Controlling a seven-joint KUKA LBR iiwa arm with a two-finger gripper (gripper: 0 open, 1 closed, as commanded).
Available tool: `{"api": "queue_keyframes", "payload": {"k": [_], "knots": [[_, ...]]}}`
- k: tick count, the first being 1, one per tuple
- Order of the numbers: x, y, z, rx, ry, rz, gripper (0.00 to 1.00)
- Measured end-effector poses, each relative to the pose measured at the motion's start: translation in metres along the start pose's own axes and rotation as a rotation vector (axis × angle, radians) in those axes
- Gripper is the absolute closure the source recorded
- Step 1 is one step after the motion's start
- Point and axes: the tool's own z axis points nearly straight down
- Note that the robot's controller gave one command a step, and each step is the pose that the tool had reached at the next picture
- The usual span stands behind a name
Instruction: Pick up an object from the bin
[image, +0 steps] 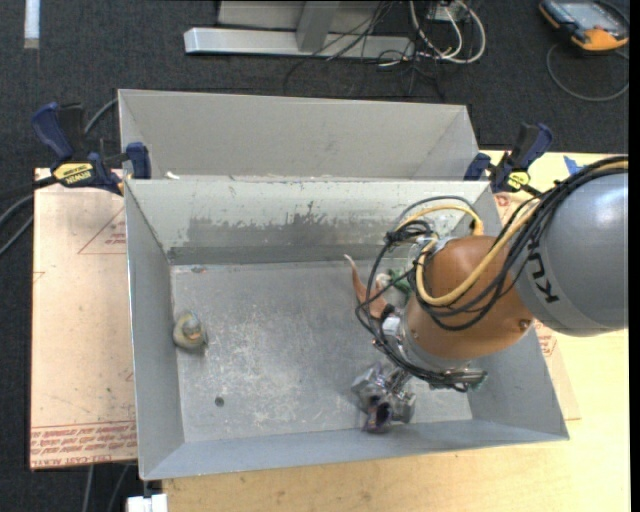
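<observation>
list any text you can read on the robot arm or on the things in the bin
"KU": black letters on the grey arm; the rest of the word is out of sight.
No text on the bin.
No text readable on the round beige thing at its left.

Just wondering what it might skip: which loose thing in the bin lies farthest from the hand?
The round beige lump near the left wall in this view; the thin orange strip lies far closer to the hand.

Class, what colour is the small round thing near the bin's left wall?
The small round thing is pale beige-grey; camera view.
</observation>
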Motion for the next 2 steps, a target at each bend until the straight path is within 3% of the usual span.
{"api": "queue_keyframes", "payload": {"k": [1, 2], "knots": [[-0.0574, 0.0509, 0.0041, -0.005, -0.008, 0.043, 1.0], [-0.0573, 0.0508, 0.0041, -0.005, -0.008, 0.043, 1.0]]}}
